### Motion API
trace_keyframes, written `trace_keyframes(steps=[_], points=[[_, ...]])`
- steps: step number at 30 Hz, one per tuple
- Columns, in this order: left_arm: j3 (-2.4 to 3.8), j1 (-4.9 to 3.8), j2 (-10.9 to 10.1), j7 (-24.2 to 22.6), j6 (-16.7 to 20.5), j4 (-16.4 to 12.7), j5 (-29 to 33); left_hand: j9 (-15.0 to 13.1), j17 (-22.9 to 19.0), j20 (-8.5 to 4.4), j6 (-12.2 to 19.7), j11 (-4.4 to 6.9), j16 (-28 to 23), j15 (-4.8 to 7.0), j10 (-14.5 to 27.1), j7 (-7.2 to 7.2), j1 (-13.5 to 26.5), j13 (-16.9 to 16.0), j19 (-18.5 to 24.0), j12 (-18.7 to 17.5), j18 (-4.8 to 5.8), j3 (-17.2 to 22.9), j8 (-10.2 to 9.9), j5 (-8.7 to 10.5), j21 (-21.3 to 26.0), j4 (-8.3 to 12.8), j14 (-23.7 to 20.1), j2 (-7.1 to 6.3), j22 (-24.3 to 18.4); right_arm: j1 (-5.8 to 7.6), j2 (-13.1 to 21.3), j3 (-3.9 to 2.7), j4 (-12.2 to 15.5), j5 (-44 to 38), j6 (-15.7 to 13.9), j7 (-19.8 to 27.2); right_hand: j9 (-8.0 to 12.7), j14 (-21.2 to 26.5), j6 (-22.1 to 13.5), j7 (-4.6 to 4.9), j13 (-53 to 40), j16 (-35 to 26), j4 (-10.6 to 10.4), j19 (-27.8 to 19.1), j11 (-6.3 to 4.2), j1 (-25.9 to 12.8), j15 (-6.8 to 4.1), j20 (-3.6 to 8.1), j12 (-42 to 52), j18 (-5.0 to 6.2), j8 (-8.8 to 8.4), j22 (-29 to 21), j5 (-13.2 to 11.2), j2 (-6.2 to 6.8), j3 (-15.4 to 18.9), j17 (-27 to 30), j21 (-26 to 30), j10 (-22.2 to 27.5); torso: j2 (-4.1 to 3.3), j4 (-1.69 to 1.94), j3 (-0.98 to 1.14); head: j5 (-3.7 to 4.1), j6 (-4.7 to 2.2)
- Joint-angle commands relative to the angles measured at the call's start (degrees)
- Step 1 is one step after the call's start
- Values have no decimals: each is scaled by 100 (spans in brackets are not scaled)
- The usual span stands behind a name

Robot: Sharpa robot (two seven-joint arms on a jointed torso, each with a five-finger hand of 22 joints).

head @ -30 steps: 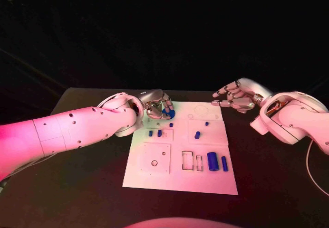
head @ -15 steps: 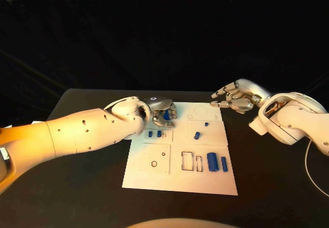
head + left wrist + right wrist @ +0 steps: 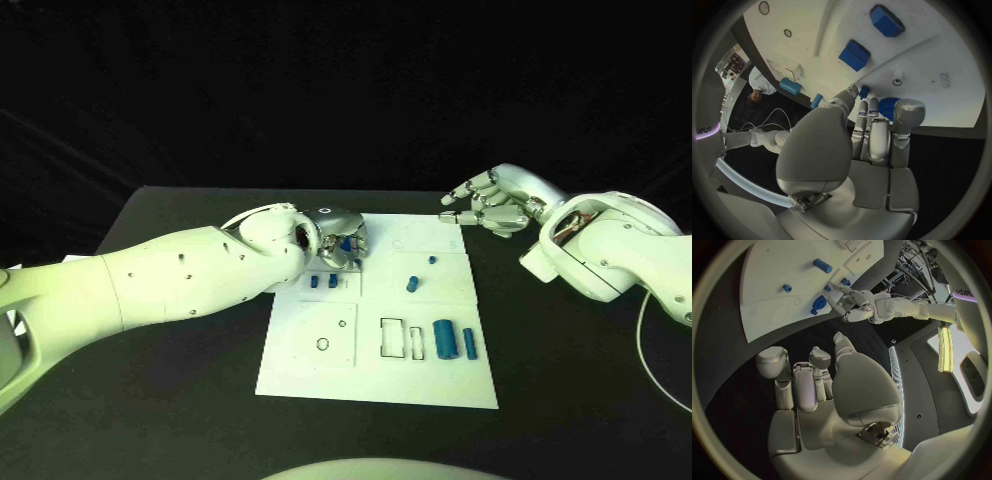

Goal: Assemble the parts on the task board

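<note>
Left hand (image 3: 340, 240): fingers (image 3: 869, 131) curled down over the far-left corner of the task board (image 3: 378, 385), tips touching or just above the white surface. A blue part (image 3: 887, 107) sits right at the fingertips, looks pinched between thumb and a finger, but cannot tell for sure whether it is gripped or only touched. In the right wrist view the same blue piece (image 3: 819, 304) shows under that hand's fingers at the board's edge.

Key relation: the part lies directly under the left fingers, on the far-left area of the board; seat not visible under the hand. Judgement: the next move is a downward press or small adjust by the left hand, which is far nearer than the right.

Outward from there: two small blue blocks (image 3: 323, 282) just nearer the robot than the hand, a small peg (image 3: 431, 260) and short cylinder (image 3: 414, 284) mid-board, two long blue bars (image 3: 454, 342) standing with long axes running near-to-far on the near-right part of the board.

Left arm (image 3: 173, 280) reaches in across the black bench (image 3: 159, 400), wrist bent down over the board.

Right hand (image 3: 490, 207): fingers half curled, apart, holding nothing, hovers off the board's far-right corner, well apart from the part.
</note>
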State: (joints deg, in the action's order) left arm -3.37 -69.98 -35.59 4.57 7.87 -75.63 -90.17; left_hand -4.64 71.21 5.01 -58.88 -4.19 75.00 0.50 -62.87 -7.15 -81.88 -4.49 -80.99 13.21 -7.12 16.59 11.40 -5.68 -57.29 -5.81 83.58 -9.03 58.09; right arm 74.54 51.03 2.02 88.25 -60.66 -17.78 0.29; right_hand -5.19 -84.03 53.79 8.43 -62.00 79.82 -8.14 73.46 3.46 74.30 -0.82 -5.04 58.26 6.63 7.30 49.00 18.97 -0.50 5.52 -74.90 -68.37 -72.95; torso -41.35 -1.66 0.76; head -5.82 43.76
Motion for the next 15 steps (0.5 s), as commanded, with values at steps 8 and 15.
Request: trace_keyframes(steps=[8, 15], points=[[5, 7, 110, 71, -242, 115, -105, 22, 42, 5, -82, -1, 96, 5, -80, -3, -115, 42, -59, -96, 85, 185, -83, -10, -195, 22, 151, 70, 194, -3, -6, -1, -1, -8, 47, 49, 10, -312, 0, -26, 0, -16, 12, 6, -39, 61, -55, 48, 18, 76, 31, -2, 20, -17, 18, -120, 32, 17, -4, -2, -2, 17, 6], [6, 27, 146, 79, -322, 165, -59, 21, 84, 1, -182, 19, 174, 18, -200, 8, -130, 46, -88, -137, 118, 332, -118, -4, -437, 37, 170, 82, 445, -3, -4, -1, 4, -8, 52, 47, 10, -313, 0, -26, -5, -13, 13, 7, -39, 68, -56, 48, 24, 75, 32, 1, 22, -21, 17, -125, 30, 13, 2, 6, -1, 21, 28]])
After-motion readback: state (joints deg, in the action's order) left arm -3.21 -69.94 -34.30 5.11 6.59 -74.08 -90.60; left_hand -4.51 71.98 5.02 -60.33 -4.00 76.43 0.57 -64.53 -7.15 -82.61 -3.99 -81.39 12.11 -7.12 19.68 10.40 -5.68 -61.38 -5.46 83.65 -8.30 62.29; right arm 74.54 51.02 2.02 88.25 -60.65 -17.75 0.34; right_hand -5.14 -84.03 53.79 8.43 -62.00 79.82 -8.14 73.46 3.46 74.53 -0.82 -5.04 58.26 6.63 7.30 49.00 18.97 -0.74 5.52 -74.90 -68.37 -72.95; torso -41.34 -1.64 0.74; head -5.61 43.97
